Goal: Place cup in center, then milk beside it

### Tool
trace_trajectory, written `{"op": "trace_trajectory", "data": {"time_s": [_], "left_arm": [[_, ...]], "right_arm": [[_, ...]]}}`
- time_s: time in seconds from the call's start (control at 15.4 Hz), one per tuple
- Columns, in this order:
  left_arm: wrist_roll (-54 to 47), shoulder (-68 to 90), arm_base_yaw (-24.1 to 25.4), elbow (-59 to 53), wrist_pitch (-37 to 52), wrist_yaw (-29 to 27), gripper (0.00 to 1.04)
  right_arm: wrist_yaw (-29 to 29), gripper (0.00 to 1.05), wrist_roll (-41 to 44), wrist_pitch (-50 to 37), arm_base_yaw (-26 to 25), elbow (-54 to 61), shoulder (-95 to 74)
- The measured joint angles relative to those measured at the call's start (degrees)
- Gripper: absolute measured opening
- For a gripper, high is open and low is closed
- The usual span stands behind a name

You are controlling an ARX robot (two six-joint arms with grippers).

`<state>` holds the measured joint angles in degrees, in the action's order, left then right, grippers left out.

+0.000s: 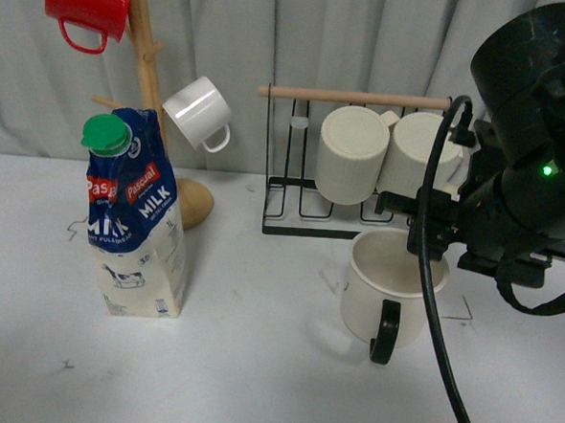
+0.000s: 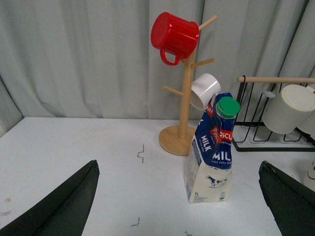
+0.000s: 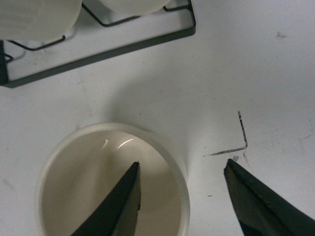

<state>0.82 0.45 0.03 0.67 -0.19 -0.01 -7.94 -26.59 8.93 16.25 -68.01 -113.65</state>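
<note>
1. Although the cup (image 1: 378, 294) stands upright on the table (image 1: 254, 363), right of the middle and just in front of the wire rack (image 1: 305, 230), part of its rim is covered in the front view by the right arm (image 1: 541, 141) and its black cable (image 1: 433, 321)
2. Cup handle (image 1: 386, 333): black, turned toward the camera; the far side of the cup wall is partly hidden
3. Right tool (image 3: 182, 163): jaws partly open, straddling the cup wall, with one finger (image 3: 118, 206) over the inside and the other over the table outside. Contact with the wall cannot be determined; the wrist view cuts off the finger bases and the near edge of the cup
4. Milk (image 1: 137, 241): upright on the table at the left, well apart from the cup, just in front of the mug tree (image 1: 198, 206). Its blue top is creased and leaning, so the print is only partly readable
5. Left tool (image 2: 178, 164): jaws wide, both fingers clear of the milk, which shows beyond them. Only the finger ends are in frame
6. Two cream mugs (image 1: 351, 153) hang on the rack; the right one is partly hidden behind the arm
7. Red mug (image 1: 84, 3) on the tree: cut off by the upper edge of the front view
</note>
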Motion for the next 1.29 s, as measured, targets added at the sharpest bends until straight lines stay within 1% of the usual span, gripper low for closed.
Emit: {"op": "trace_trajectory", "data": {"time_s": [0.19, 0.26, 0.32, 0.52, 0.58, 0.65, 0.71, 0.78, 0.84, 0.91, 0.97, 1.29], "left_arm": [[0.0, 0.0, 0.0, 0.0, -0.02, 0.0, 0.98], [0.0, 0.0, 0.0, 0.0, -0.02, 0.0, 0.98], [0.0, 0.0, 0.0, 0.0, -0.02, 0.0, 0.98], [-0.02, 0.0, 0.0, -0.02, -0.02, 0.0, 0.98], [-0.02, 0.0, 0.0, 0.0, 0.0, 0.0, 0.98], [-0.02, 0.0, 0.0, -0.02, -0.02, 0.0, 0.98], [-0.02, 0.0, 0.0, 0.0, -0.02, 0.0, 0.98], [0.0, 0.0, 0.0, 0.0, -0.02, 0.0, 0.98], [0.0, 0.0, 0.0, -0.02, -0.02, 0.0, 0.98], [-0.02, 0.0, 0.0, 0.0, -0.02, 0.0, 0.98], [-0.02, 0.0, 0.0, -0.02, -0.02, -0.02, 0.98], [-0.02, 0.0, 0.0, -0.02, -0.02, 0.02, 0.98]], "right_arm": [[0.5, 0.83, -0.02, -1.57, -1.68, 0.13, 5.01], [0.48, 0.94, 0.11, -3.76, -2.05, 0.57, 7.91], [0.48, 0.99, 0.66, -6.4, -2.12, 1.07, 13.14], [-0.04, 0.97, 4.28, -13.49, -1.95, 3.32, 27.69], [-4.66, 0.83, 11.91, -28.61, -1.97, 11.26, 32.59], [-5.38, 0.65, 20.35, -36.37, -2.45, 22.62, 40.72], [-5.29, 0.34, 24.96, -33.83, -3.26, 36.06, 55.32], [-3.41, 0.09, 25.77, -29.05, -4.28, 46.05, 69.0], [-0.24, 0.02, 26.25, -26.56, -8.83, 55.54, 82.84], [2.89, 0.02, 26.25, -26.56, -10.78, 58.29, 86.53], [7.1, 0.02, 26.29, -25.9, -16.35, 60.37, 88.59], [7.87, 0.02, 26.29, -25.4, -16.5, 61.51, 90.75]]}}
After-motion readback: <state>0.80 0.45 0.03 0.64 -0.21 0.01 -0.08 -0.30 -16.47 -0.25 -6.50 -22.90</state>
